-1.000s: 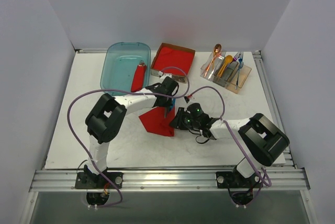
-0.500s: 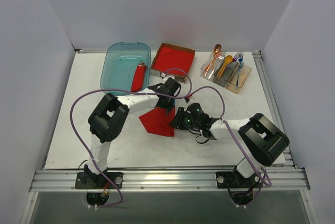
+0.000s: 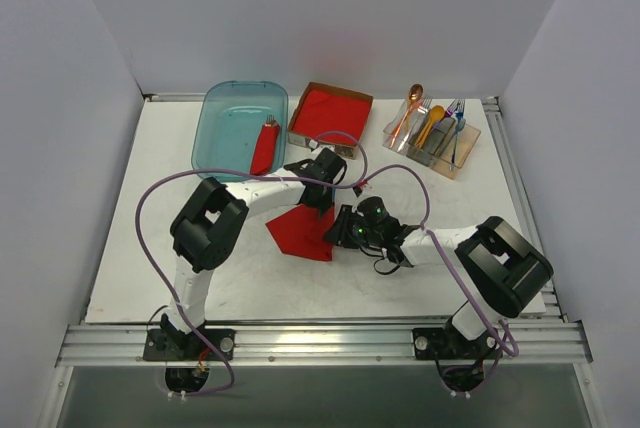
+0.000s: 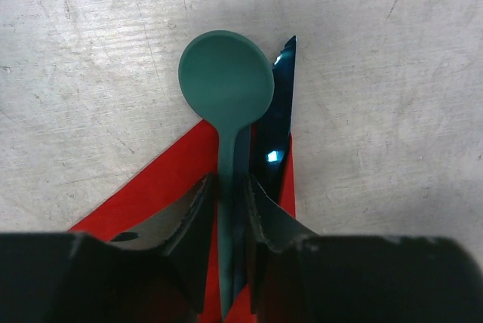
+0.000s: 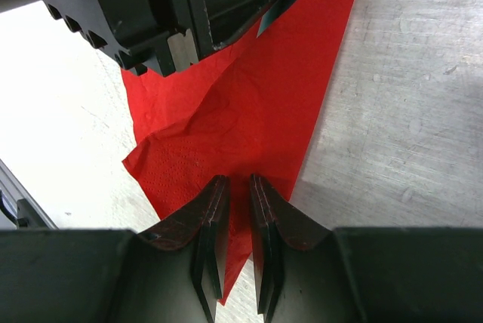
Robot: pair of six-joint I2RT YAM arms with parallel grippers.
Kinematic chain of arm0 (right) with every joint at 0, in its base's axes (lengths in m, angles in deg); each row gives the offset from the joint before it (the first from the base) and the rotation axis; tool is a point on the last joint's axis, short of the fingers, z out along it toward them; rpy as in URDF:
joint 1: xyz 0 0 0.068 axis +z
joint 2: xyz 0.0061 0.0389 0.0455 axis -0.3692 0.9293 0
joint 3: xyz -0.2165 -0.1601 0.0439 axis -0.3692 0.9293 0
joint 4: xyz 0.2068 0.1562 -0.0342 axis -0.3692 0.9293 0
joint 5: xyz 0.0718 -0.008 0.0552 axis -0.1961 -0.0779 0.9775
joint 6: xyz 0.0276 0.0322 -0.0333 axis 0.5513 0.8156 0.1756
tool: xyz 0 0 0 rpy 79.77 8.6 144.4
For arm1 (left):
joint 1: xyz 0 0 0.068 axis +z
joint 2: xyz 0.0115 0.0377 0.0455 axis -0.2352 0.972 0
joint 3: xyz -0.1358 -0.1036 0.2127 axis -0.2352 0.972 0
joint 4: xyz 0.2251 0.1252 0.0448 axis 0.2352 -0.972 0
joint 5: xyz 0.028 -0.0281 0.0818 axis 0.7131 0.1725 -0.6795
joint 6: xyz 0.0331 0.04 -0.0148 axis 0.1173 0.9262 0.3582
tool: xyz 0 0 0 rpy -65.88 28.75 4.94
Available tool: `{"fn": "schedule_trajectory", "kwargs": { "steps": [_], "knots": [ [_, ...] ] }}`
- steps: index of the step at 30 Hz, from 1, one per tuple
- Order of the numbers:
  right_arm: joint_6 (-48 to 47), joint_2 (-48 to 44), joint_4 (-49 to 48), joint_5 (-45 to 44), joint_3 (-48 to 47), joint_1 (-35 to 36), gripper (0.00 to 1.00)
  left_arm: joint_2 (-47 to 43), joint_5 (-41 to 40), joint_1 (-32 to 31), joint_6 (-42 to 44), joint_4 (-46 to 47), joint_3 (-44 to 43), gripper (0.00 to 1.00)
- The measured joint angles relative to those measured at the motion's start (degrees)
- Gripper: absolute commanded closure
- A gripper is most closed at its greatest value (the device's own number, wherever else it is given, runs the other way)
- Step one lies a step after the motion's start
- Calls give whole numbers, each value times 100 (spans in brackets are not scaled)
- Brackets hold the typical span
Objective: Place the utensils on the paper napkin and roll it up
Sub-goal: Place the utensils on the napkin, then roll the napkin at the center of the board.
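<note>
Teal spoon [image 4: 226, 81] and blue piece [image 4: 279, 123] lie side by side at the left pincer [image 4: 230, 187]. The spoon's handle runs straight back between the two fingers, and its round bowl sits out ahead of the fingertips on the bare table [image 4: 392, 112]. The blue piece touches the spoon along the side that is right in the wrist view. Its pointed tip is also ahead of the pincer, and its rear part slips in by the finger on that side. Both fingers stand close along the handles, leaving only a slim slot. Whether they clamp the handles or merely flank them I cannot tell. Under this pincer and the rear parts of both utensils lies the paper napkin [image 4: 170, 187], its red corner reaching forward to the spoon's neck.

The right pincer [image 5: 238, 187] meets the same napkin at another corner. Its fingers are nearly together, with red showing in the thin gap between them. The creased sheet spreads ahead of them toward the left pincer's black body. Whether that corner is pinched or only pressed cannot be told.
</note>
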Motion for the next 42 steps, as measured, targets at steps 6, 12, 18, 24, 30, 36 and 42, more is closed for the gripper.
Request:
{"fn": "schedule_trajectory", "kwargs": {
  "steps": [6, 12, 18, 24, 30, 36, 42],
  "knots": [
    [15, 0, 0, 0, 0, 0, 82, 0, -44, 2, 13, -15, 0, 61],
    [15, 0, -2, 0, 0, 0, 82, -4, -162, 24, 136, -66, -52, 47],
    [15, 0, -17, 0, 0, 0, 82, -299, -514, 63, 243, -87, -74, 21],
    [15, 0, -79, 2, 0, 0, 82, -1187, -841, 105, 275, -24, 269, 22],
    [28, 0, -118, 0, 0, 0, 82, -2380, -975, 96, 208, 72, 1394, 27],
    [35, 0, -136, 0, 0, 0, 82, -3501, -807, -118, 199, 214, 2557, 39],
    [46, 0, -155, 0, 0, 0, 82, -4538, -208, -369, 229, 916, 3783, 48]
  ]
}}
